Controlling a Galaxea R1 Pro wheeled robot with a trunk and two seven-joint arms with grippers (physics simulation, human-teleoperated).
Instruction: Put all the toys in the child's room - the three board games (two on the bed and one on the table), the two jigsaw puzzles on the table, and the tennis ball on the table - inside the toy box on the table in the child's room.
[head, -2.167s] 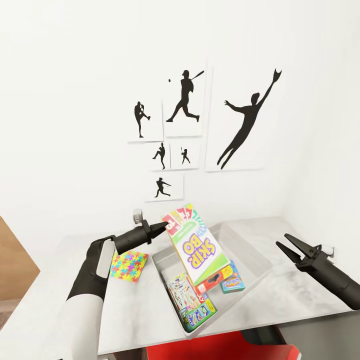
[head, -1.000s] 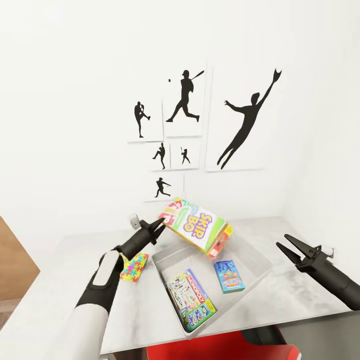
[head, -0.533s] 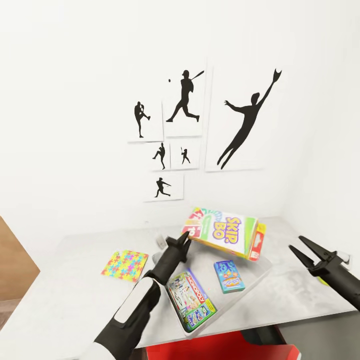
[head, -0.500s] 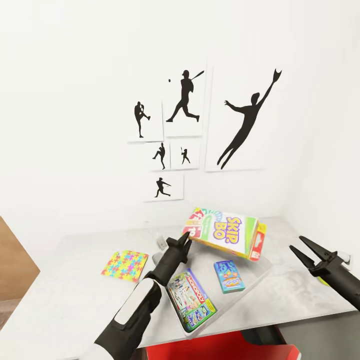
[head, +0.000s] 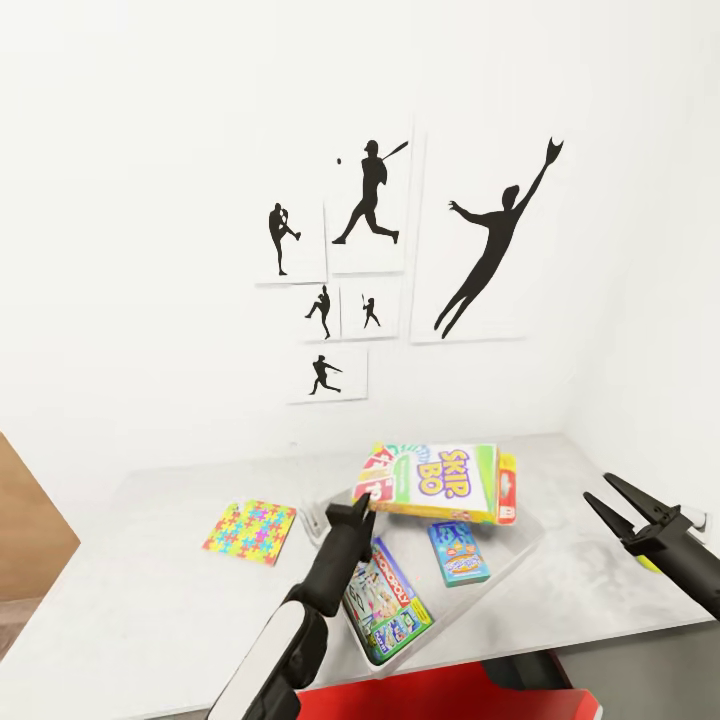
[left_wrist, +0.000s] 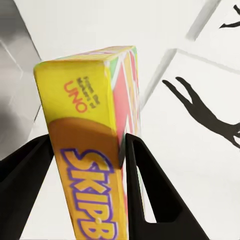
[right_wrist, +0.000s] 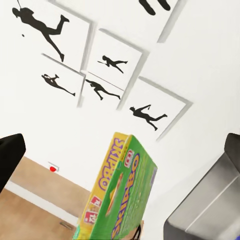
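My left gripper (head: 360, 503) is shut on a corner of the Skip-Bo board game (head: 440, 482) and holds it nearly level, just above the far half of the grey toy box (head: 522, 545). In the left wrist view the Skip-Bo box (left_wrist: 85, 165) sits clamped between both fingers (left_wrist: 150, 190). The Monopoly box (head: 385, 600) and the small blue game (head: 458, 552) lie flat inside the bin. One jigsaw puzzle (head: 250, 532) lies on the table (head: 150, 600), left of the bin. My right gripper (head: 612, 500) hangs open and empty to the right of the bin.
Black sports silhouette prints (head: 380, 250) hang on the white wall behind the table. A sliver of yellow-green (head: 648, 563) shows under my right gripper; what it is I cannot tell. A red shape (head: 450, 695) lies below the table's front edge. A brown panel (head: 25, 530) stands at the left.
My left arm swung right and down with the Skip-Bo box, turning it from steeply tilted to nearly level over the bin and uncovering the puzzle. The right gripper drifted slightly right.
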